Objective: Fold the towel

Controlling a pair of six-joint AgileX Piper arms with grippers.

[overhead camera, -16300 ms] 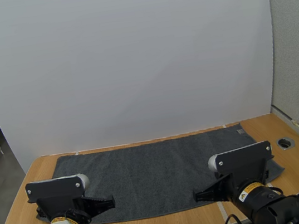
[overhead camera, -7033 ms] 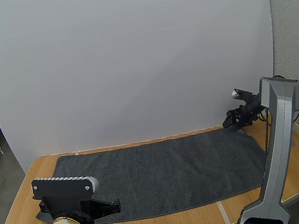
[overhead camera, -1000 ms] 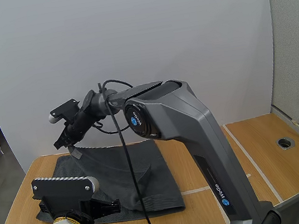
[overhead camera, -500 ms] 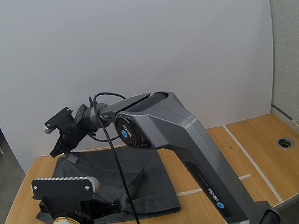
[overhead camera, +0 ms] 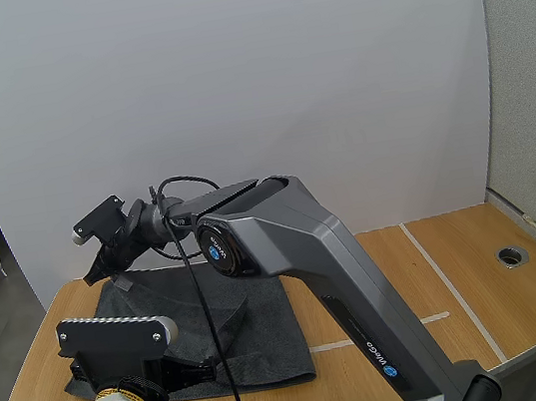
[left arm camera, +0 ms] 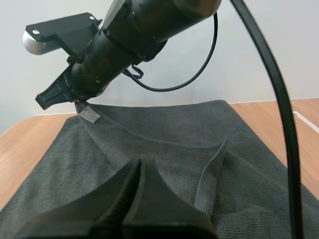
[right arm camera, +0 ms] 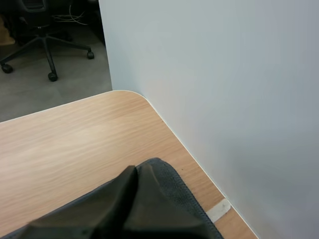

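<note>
One fold under way: right end effector (overhead camera: pixel 93 276) pinches the tagged corner of the dark grey terry towel (overhead camera: pixel 262 327), bunched lower left on the wooden counter (overhead camera: pixel 479 260); left end effector (left arm camera: pixel 138 172) closed, empty. Next, I'd say: lower, release, smooth flat

The right arm (overhead camera: pixel 293 232) stretches from the tabletop's (overhead camera: pixel 459 263) near edge to its far left corner, where the right gripper (overhead camera: pixel 95 276) tilts down, pinching a corner of the towel (overhead camera: pixel 265 312). The left arm (overhead camera: pixel 107 335) sits folded low at the near left corner, left gripper (left arm camera: pixel 139 172) pressed together as one wedge
</note>
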